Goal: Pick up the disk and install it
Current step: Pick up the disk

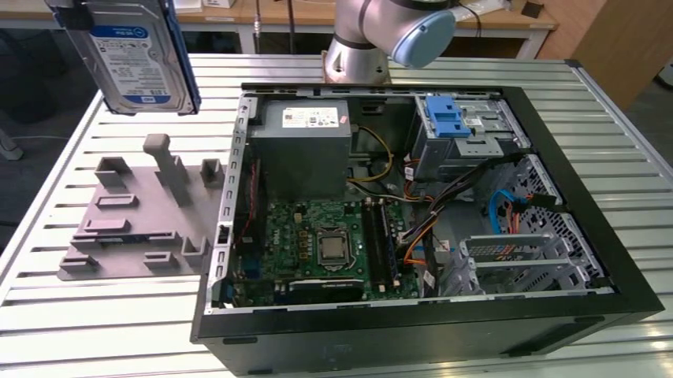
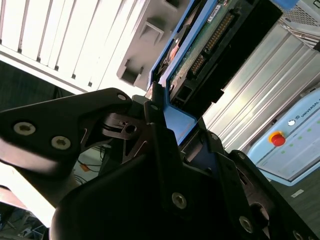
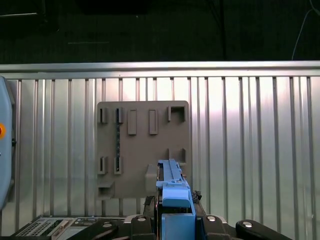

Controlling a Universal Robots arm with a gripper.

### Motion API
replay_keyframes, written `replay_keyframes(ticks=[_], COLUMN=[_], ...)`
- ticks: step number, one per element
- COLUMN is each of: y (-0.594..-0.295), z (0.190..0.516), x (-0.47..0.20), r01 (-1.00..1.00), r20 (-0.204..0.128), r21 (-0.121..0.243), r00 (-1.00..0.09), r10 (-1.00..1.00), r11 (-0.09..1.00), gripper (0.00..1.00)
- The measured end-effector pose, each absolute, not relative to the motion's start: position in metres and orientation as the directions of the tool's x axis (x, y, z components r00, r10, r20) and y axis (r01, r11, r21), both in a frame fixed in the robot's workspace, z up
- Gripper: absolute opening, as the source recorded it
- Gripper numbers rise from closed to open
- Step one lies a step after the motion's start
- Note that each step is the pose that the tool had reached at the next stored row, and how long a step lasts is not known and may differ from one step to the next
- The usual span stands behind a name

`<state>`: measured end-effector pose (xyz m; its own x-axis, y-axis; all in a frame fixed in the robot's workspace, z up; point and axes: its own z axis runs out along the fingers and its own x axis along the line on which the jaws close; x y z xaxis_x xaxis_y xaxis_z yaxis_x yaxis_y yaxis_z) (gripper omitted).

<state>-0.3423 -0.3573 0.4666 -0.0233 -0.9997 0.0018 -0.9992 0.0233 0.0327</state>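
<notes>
The disk (image 1: 137, 59), a silver drive with a white-and-blue label in a blue bracket, hangs upright in the air at the exterior view's upper left, above the grey holder (image 1: 137, 228). My gripper (image 2: 180, 125) is shut on the disk's blue bracket edge, and the disk (image 2: 210, 45) extends away from the black fingers (image 2: 156, 120). In the first wrist view the disk (image 3: 172, 185) is seen edge-on between the gripper (image 3: 175, 220) parts, directly over the holder (image 3: 142, 145) on the slatted table.
An open computer case (image 1: 589, 197) lies on the table to the exterior view's right of the holder, with a grey power supply (image 1: 305, 150), motherboard (image 1: 315, 244) and a drive cage with a blue latch (image 1: 452, 118). The arm's base (image 1: 358, 47) stands behind the case.
</notes>
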Motion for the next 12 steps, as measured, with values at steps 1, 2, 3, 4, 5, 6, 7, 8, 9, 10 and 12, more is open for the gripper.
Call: replay_keyframes(ticks=[1,2,3,4,5,6,7,8,9,10,12], y=[-0.357,-0.357,-0.357,-0.357,-0.357,-0.357,-0.357,-0.358,-0.358,-0.359,-0.362], z=[0.467,0.467,0.467,0.467,0.467,0.467,0.467,0.467,0.467,0.467,0.467], x=[-0.34,-0.339,-0.337,-0.336,-0.335,-0.334,-0.333,-0.331,-0.33,-0.329,-0.328], r01=[-0.999,-0.999,-0.999,-0.999,-0.999,-0.999,-0.999,-0.999,-0.999,-0.999,-0.999], r20=[0.002,0.002,0.002,0.002,0.002,0.002,0.002,0.002,0.002,0.002,0.002], r21=[0.033,0.033,0.033,0.033,0.033,0.033,0.033,0.033,0.034,0.034,0.034], r00=[-0.023,-0.023,-0.023,-0.023,-0.023,-0.023,-0.023,-0.023,-0.023,-0.023,-0.023], r10=[-1.0,-1.0,-1.0,-1.0,-1.0,-1.0,-1.0,-1.0,-1.0,-1.0,-1.0], r11=[0.023,0.023,0.023,0.023,0.023,0.023,0.023,0.023,0.023,0.023,0.023], gripper=[0.36,0.36,0.36,0.36,0.36,0.36,0.36,0.36,0.36,0.36,0.36])
